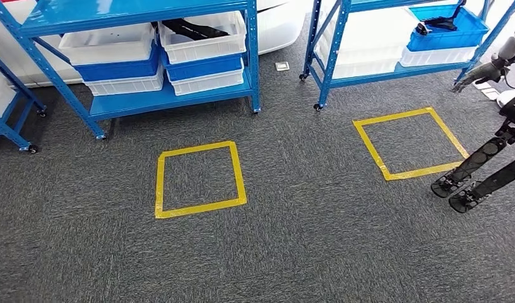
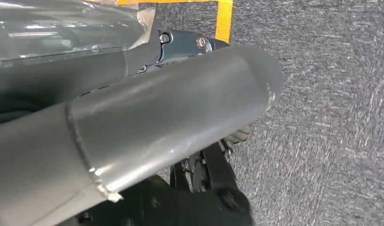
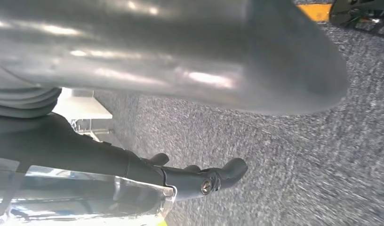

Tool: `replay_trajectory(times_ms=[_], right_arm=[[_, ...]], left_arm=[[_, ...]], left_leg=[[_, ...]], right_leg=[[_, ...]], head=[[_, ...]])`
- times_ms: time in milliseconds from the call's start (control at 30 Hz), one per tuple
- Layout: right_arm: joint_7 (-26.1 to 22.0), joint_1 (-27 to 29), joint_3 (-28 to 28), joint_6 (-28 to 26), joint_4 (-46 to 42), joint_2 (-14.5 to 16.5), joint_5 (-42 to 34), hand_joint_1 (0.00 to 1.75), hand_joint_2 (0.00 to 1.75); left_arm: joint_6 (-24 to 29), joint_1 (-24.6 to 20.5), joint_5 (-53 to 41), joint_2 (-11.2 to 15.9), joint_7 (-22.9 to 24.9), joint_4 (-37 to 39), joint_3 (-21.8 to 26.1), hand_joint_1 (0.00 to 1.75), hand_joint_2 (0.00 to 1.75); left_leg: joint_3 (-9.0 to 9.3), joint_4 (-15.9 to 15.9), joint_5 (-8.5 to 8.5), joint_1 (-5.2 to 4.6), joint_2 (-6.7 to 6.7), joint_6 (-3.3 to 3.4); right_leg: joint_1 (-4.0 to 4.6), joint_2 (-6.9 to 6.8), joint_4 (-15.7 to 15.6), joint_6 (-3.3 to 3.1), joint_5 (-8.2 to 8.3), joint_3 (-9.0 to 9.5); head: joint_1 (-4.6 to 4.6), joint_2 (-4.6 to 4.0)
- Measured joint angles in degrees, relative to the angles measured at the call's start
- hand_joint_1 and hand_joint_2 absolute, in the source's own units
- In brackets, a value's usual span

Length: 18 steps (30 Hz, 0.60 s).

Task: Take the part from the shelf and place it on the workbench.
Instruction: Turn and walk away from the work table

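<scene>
A black part (image 1: pixel 192 28) lies in a white bin (image 1: pixel 204 38) on the left blue shelf (image 1: pixel 173 98). Another black part (image 1: pixel 441 24) sits in a blue bin (image 1: pixel 444 35) on the right blue shelf (image 1: pixel 381 77). Both shelves stand ahead of me across the carpet. My left hand (image 2: pixel 171 117) hangs over the grey carpet, its thick thumb in front and its dark fingers (image 2: pixel 180 44) stretched out, holding nothing. My right hand (image 3: pixel 190 61) hangs the same way, with straight dark fingers (image 3: pixel 204 181) and nothing between them.
Two yellow tape squares (image 1: pixel 201 207) (image 1: pixel 419 170) mark the carpet in front of the shelves. Another humanoid robot stands at the right edge, its hand (image 1: pixel 482 72) near the right shelf and its feet (image 1: pixel 463 189) beside the right square. A third blue rack (image 1: pixel 15 126) is at far left.
</scene>
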Motion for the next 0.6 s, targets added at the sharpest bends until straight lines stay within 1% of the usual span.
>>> replay_trajectory(times_ms=[33, 67, 100, 133, 167, 200, 233, 267, 300, 333, 367, 400, 433, 467, 500, 533, 567, 600], right_arm=[[0.0, 0.0, 0.0, 0.0, 0.0, 0.0, 0.0, 0.0, 0.0], [0.0, 0.0, -0.1, 0.0, 0.0, 0.0, 0.0, 0.0, 0.0], [0.0, -0.1, -0.1, 0.0, 0.0, 0.0, 0.0, 0.0, 0.0], [0.0, -0.2, -0.1, 0.0, 0.0, 0.1, 0.0, 0.0, 0.0], [0.0, -0.2, -0.1, 0.0, 0.0, 0.1, 0.0, 0.0, 0.0], [0.0, -0.3, -0.1, 0.0, 0.0, 0.1, 0.0, 0.0, 0.0], [0.0, -0.2, -0.1, 0.0, 0.0, 0.1, 0.1, 0.0, 0.0], [0.0, -0.1, -0.1, 0.0, 0.0, 0.0, 0.1, 0.0, 0.0], [0.0, 0.0, -0.1, 0.0, 0.0, 0.0, 0.1, 0.0, 0.0], [0.0, 0.1, -0.1, 0.0, 0.0, 0.0, 0.1, 0.0, 0.0], [0.0, 0.1, -0.1, 0.0, 0.0, 0.0, 0.1, 0.0, 0.0], [0.0, 0.2, -0.2, 0.0, 0.0, -0.1, 0.1, 0.0, 0.0], [0.0, 0.2, -0.2, 0.0, 0.0, -0.1, 0.1, 0.0, 0.0], [0.0, 0.2, -0.2, 0.0, 0.0, -0.1, 0.1, 0.0, 0.0], [0.0, 0.3, -0.3, 0.0, 0.0, -0.2, 0.1, 0.0, 0.0], [0.0, 0.3, -0.3, 0.0, 0.0, -0.2, 0.1, 0.0, 0.0], [0.0, 0.2, -0.3, 0.0, 0.0, -0.2, 0.1, 0.0, 0.0], [-0.1, 0.2, -0.4, 0.0, 0.1, -0.2, 0.1, 0.0, 0.0]], left_arm=[[0.0, -0.1, 0.0, 0.0, 0.1, 0.0, 0.0, 0.0, 0.0], [0.0, -0.3, 0.0, 0.0, 0.2, 0.0, 0.0, 0.0, 0.0], [0.0, -0.3, 0.0, 0.0, 0.2, 0.0, 0.0, 0.0, 0.0], [0.0, -0.3, -0.1, 0.0, 0.2, 0.0, 0.0, 0.0, 0.0], [0.0, -0.3, -0.1, 0.0, 0.2, 0.0, 0.0, 0.0, 0.0], [0.0, -0.2, -0.1, -0.1, 0.2, 0.0, 0.0, 0.0, 0.0], [0.0, -0.3, -0.1, -0.1, 0.2, 0.0, 0.0, 0.0, 0.0], [0.0, -0.3, -0.1, -0.1, 0.2, 0.0, 0.0, 0.0, 0.0], [0.0, -0.4, -0.1, -0.1, 0.3, 0.0, 0.0, 0.0, 0.0], [0.0, -0.4, -0.1, -0.1, 0.4, 0.0, 0.0, 0.0, 0.0], [0.0, -0.3, -0.1, -0.1, 0.4, 0.0, 0.0, 0.0, 0.0], [0.0, -0.3, -0.1, -0.1, 0.5, 0.0, 0.0, 0.0, 0.0], [0.0, -0.2, -0.1, -0.1, 0.5, 0.0, 0.0, 0.0, 0.0], [0.0, -0.2, -0.1, -0.2, 0.6, 0.0, 0.0, 0.0, 0.0], [0.0, -0.2, -0.1, -0.2, 0.6, 0.0, 0.0, 0.0, 0.0], [0.0, -0.2, -0.1, -0.2, 0.6, 0.0, 0.0, 0.0, 0.0], [0.0, -0.2, -0.1, -0.2, 0.6, 0.0, 0.0, 0.0, 0.0], [0.0, -0.2, -0.1, -0.2, 0.6, 0.0, 0.0, 0.0, 0.0]], left_leg=[[1.48, -2.9, 0.82, -0.2, 1.04, 0.28], [2.15, -4.2, 0.97, -0.44, 1.67, 0.51], [2.16, -4.5, 0.8, -0.65, 1.41, 0.69], [2.21, -4.7, 0.9, -0.69, 0.62, 1.01], [2.39, -5.0, 1.1, -0.63, -0.05, 1.34], [2.58, -5.4, 1.38, -0.47, -0.71, 1.77], [2.76, -5.7, 1.66, -0.3, -1.41, 2.14], [2.78, -5.9, 1.81, -0.16, -2.09, 2.37], [2.71, -5.9, 1.86, -0.13, -2.87, 2.52], [2.67, -5.9, 1.84, -0.15, -3.7, 2.54], [2.66, -5.8, 1.83, -0.16, -4.58, 2.55], [2.69, -5.8, 1.82, -0.17, -5.46, 2.54], [2.76, -5.8, 1.81, -0.17, -6.29, 2.51], [2.81, -5.7, 1.78, -0.17, -7.1, 2.41], [2.82, -5.6, 1.7, -0.24, -7.79, 2.22], [2.76, -5.4, 1.61, -0.33, -8.39, 1.97], [2.66, -5.3, 1.53, -0.43, -8.86, 1.69], [2.56, -5.3, 1.52, -0.48, -9.28, 1.39]], right_leg=[[0.2, -0.47, 0.0, 0.28, -0.21, 0.14], [0.41, -0.95, -0.1, 0.6, -0.4, 0.31], [0.57, -1.44, -0.2, 0.88, -0.52, 0.47], [0.67, -2.0, -0.4, 1.16, -0.61, 0.76], [0.67, -1.77, -0.3, 1.42, -0.86, 0.88], [0.65, -0.79, 0.7, 1.51, -1.51, 0.61], [0.61, 0.65, 2.8, 1.47, -2.65, -0.25], [0.42, 2.41, 6.1, 1.25, -4.22, -1.85], [0.35, 3.53, 10.1, 1.03, -5.87, -3.85], [0.3, 4.08, 13.6, 0.99, -7.04, -5.73], [0.26, 4.31, 15.6, 1.2, -7.4, -6.96], [0.23, 4.44, 15.4, 1.62, -6.76, -7.18], [0.18, 4.63, 12.9, 2.13, -5.22, -6.29], [0.05, 5.31, 8.8, 2.64, -3.2, -4.65], [-0.04, 6.42, 5.0, 2.9, -1.37, -3.15], [-0.09, 7.26, 2.0, 2.84, -0.01, -2.07], [-0.06, 7.94, 0.4, 2.6, 0.74, -1.5], [0.1, 8.0, 0.1, 2.19, 0.94, -1.36]], head=[[0.08, 0.0], [0.14, 0.0], [0.22, 0.0], [0.29, 0.0], [0.29, 0.0], [0.35, 0.0], [0.45, 0.0], [0.56, 0.0], [0.66, 0.0], [0.71, 0.0], [0.7, 0.0], [0.72, 0.0], [0.71, 0.0], [0.72, 0.0], [0.76, 0.0], [0.79, 0.0], [0.8, 0.0], [0.81, 0.0]])
